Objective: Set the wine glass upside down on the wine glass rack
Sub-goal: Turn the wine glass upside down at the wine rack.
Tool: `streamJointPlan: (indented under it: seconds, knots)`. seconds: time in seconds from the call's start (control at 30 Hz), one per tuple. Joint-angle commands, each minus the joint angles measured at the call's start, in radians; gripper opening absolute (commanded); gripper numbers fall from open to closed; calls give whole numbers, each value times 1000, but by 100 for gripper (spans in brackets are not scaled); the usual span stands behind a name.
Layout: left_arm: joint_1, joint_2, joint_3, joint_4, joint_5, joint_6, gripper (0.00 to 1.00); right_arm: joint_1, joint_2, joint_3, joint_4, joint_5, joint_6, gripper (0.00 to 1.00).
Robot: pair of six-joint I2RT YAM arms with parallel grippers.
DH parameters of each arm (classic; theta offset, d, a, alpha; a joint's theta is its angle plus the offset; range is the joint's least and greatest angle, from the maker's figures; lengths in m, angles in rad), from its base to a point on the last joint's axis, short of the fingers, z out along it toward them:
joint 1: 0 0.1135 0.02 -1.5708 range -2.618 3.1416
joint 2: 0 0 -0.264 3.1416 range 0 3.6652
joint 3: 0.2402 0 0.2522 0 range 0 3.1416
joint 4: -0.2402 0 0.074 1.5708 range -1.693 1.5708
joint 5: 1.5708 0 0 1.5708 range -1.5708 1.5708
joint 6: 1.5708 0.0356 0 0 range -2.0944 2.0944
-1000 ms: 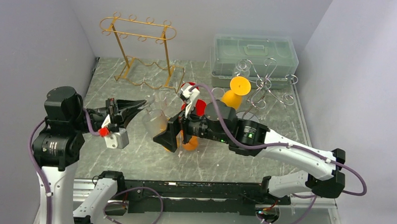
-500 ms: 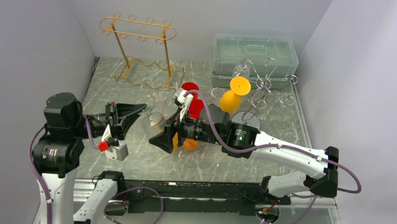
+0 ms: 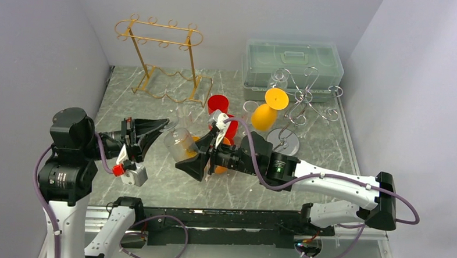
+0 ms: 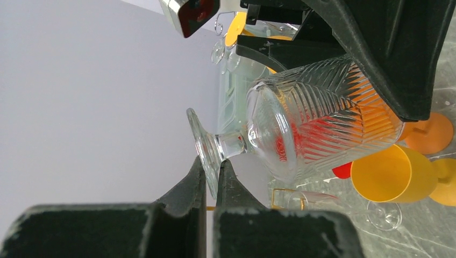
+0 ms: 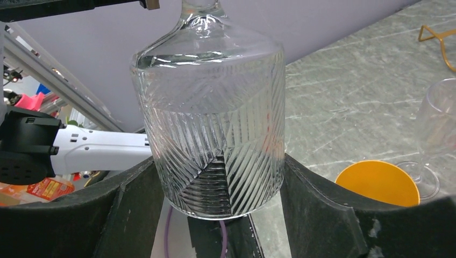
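Observation:
A clear ribbed wine glass [image 3: 179,143] lies sideways in the air between the two arms. My left gripper [image 3: 167,121] is shut on the rim of its foot [image 4: 207,148], with the stem and bowl [image 4: 312,123] pointing away from it. My right gripper [image 3: 187,156] has come over the open end, and its fingers [image 5: 134,199] are at both sides of the bowl [image 5: 215,123]. A gold wire rack [image 3: 160,44] stands at the back left. A silver wire rack [image 3: 306,100] at the back right holds an orange glass [image 3: 269,110] upside down.
A red glass [image 3: 218,103] and a clear glass [image 3: 186,112] stand mid-table behind the held glass. An orange cup [image 5: 376,183] lies on the marble under my right arm. A clear lidded box [image 3: 292,59] sits behind the silver rack. Grey walls close in both sides.
My right gripper stayed over the glass's bowl and its fingers narrowed around it. The left gripper kept its hold on the foot and barely moved.

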Motion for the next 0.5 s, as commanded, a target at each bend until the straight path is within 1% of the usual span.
streamJointPlan:
  seconds: [0.0, 0.07, 0.27, 0.3, 0.37, 0.47]
  knots:
    - [0, -9, 16, 11, 53, 62, 0, -3, -10, 47, 93, 50, -51, 76]
    - [0, -7, 19, -1, 51, 67, 0, 3, 3, 68, 90, 47, -62, 80]
    - [0, -14, 8, 20, 44, 44, 0, 11, 27, 109, 79, 43, -74, 82]
    - [1, -17, 5, 31, 44, 36, 0, 12, 33, 116, 73, 23, -74, 81]
    - [0, -18, 1, 47, 45, 22, 0, 13, 42, 121, 67, 17, -73, 75]
    - [1, -18, 2, 49, 47, 19, 0, 13, 48, 117, 65, 24, -66, 59]
